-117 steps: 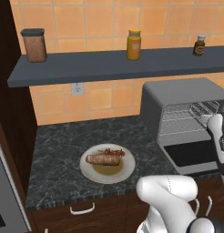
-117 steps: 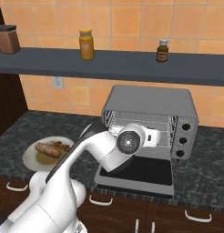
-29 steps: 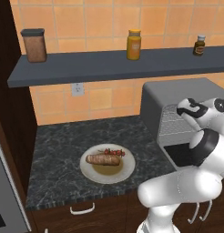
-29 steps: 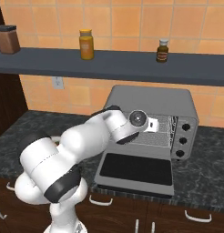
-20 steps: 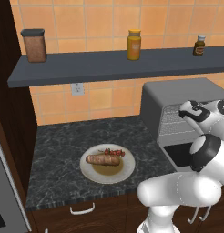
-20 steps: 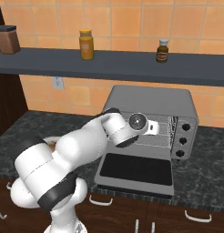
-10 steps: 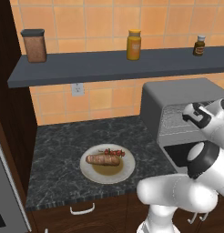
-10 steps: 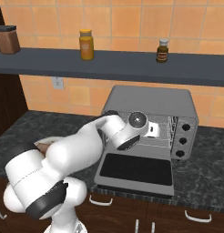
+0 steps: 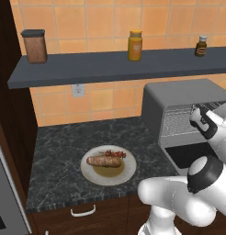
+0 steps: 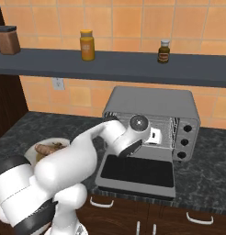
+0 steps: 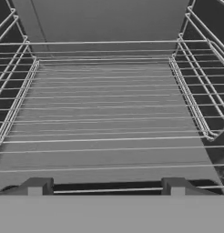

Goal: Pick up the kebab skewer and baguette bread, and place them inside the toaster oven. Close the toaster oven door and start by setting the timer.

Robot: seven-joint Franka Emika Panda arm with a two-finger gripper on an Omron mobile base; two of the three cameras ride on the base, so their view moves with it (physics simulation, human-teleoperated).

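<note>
Hand view: pincer (image 11: 106,185) open and empty before the toaster oven (image 10: 151,108) wire rack (image 11: 109,113), which holds nothing. Baguette bread (image 9: 104,160) and kebab skewer (image 9: 114,153) lie on the plate (image 9: 89,172), lower centre of the left base view. Bread judged light, soft: grip mid-length. Skewer thin, rigid: grip its chunks.

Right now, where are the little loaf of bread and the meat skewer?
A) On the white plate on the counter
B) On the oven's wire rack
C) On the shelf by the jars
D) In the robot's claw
A: the baguette bread and kebab skewer lie together on the white plate.
</note>
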